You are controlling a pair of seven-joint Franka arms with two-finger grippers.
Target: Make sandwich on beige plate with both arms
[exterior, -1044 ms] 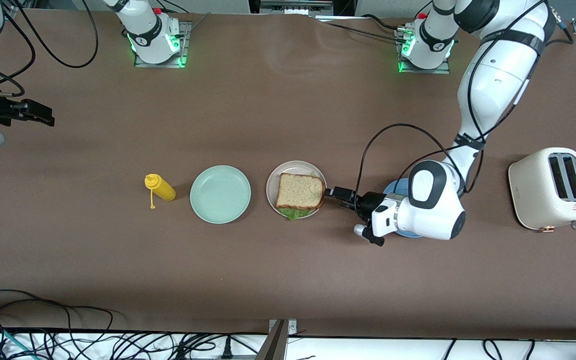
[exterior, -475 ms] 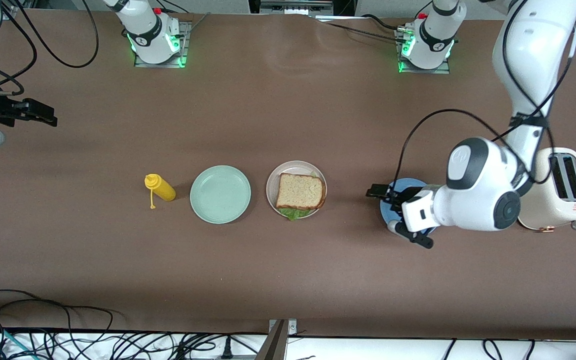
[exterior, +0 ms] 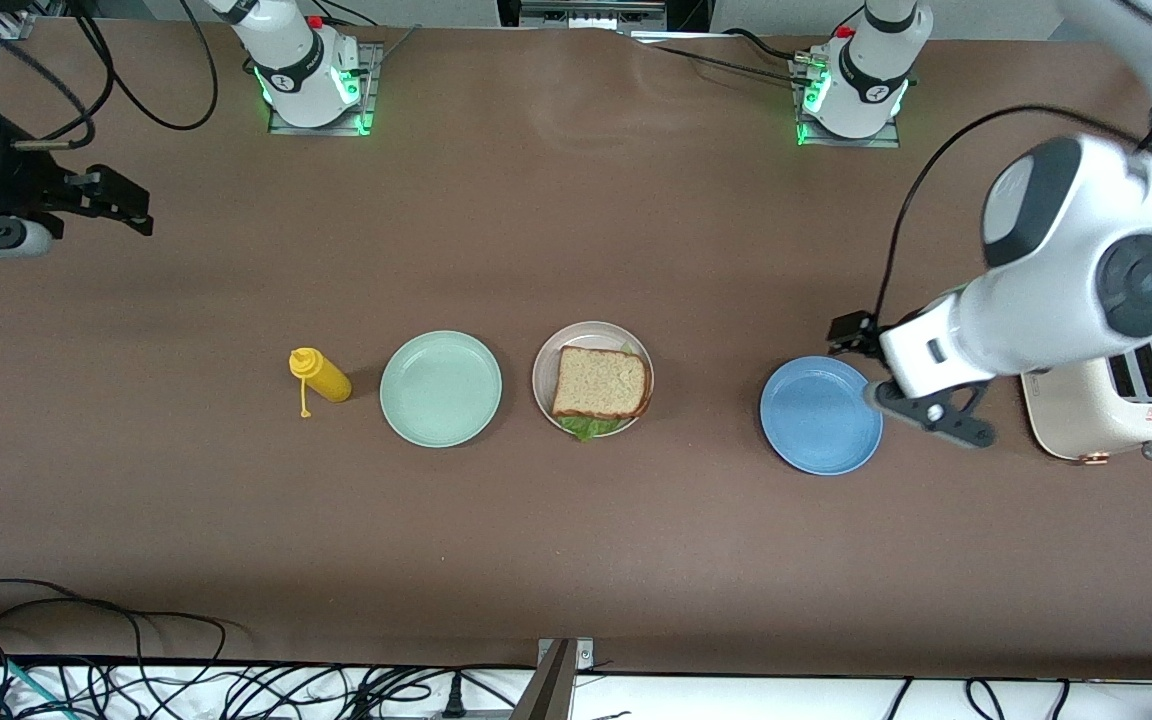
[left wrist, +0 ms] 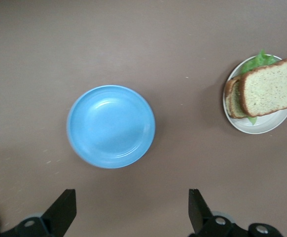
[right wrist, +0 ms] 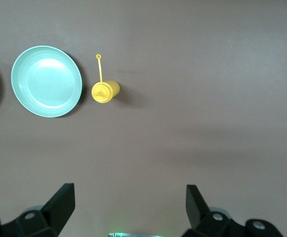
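Sitting finished on the beige plate, the sandwich — left claw wide open, empty, above the counter beside the blue plate; right claw likewise open, empty, waiting well apart from that plate.

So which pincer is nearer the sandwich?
Left. The left pincer hangs open by the blue plate, beside the sandwich; the right pincer waits open at the right arm's table end.

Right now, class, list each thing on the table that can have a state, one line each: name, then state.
Sandwich: assembled, lettuce between two slices, on the beige plate.
Green plate: bare.
Blue plate: bare.
Mustard bottle: upright, cap dangling on its strap.
Toaster: slots show no bread.
Left pincer: open, holding nothing.
Right pincer: open, holding nothing.
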